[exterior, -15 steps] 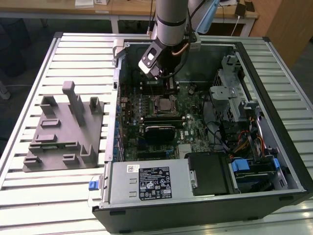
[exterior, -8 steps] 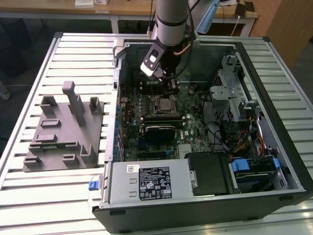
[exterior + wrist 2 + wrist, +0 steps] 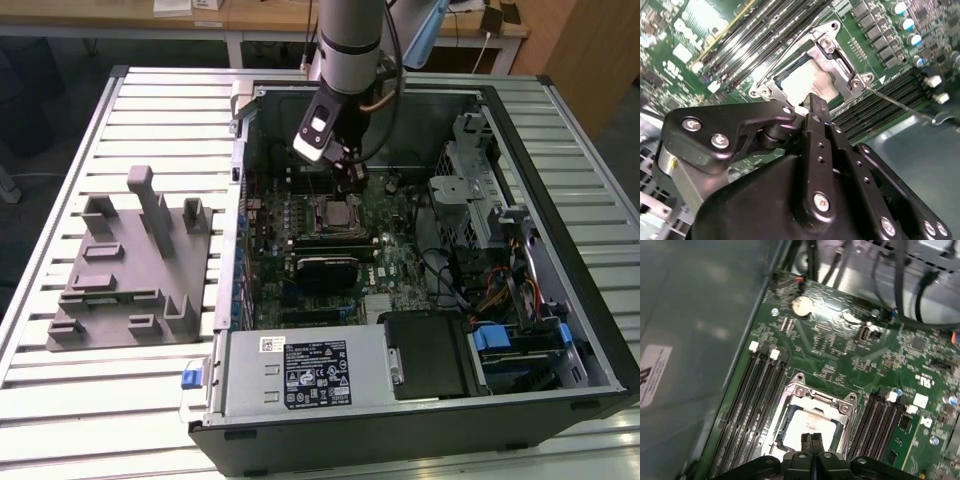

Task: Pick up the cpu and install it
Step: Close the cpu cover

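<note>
Jaws of our black gripper (image 3: 811, 436) stand pressed together, empty. We see the flat square pale-silver cpu (image 3: 806, 423) lying in the metal-framed black socket (image 3: 816, 393), straight below the tips.

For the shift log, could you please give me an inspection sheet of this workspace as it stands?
Surface: slatted metal table carrying an open computer case.
Job's things: cpu lying inside the socket frame on the motherboard.
Clutter: grey fixture block on the table, at the exterior view's left of the case.
Grippers: gripper shut, holding nothing, directly over the cpu.
Cables: coloured wires inside the case, at the exterior view's right.
Surroundings: wooden desks behind the table.
</note>
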